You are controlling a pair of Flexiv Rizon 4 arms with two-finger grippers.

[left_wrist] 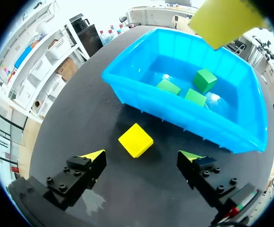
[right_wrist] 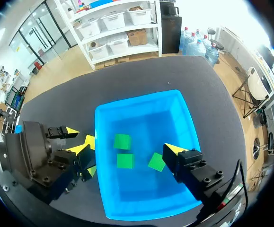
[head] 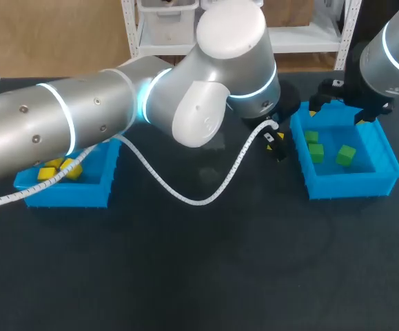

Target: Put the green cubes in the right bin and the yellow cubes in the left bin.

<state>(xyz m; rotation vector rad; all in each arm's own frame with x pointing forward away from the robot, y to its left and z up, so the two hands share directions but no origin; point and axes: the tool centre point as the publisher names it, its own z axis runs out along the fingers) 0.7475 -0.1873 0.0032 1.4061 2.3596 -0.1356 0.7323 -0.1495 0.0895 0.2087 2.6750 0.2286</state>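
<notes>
In the left wrist view, a yellow cube (left_wrist: pixel 136 140) lies on the black table just outside the right blue bin's (left_wrist: pixel 184 118) near wall. My left gripper (left_wrist: pixel 142 156) is open over it, with its fingers well apart and neither touching the cube. Three green cubes (left_wrist: pixel 195 97) lie inside that bin. In the head view, my left arm reaches across, its gripper (head: pixel 276 141) at the right bin's (head: pixel 351 185) left side. My right gripper (head: pixel 344 105) hangs open above the bin's far end, over the green cubes (right_wrist: pixel 124 161). Yellow cubes (head: pixel 58 170) lie in the left bin (head: pixel 68 196).
My left arm's white cable (head: pixel 185 196) loops over the table's middle between the two bins. In the right wrist view, the left arm's wrist (right_wrist: pixel 28 156) stands close beside the right bin's (right_wrist: pixel 103 189) outer wall.
</notes>
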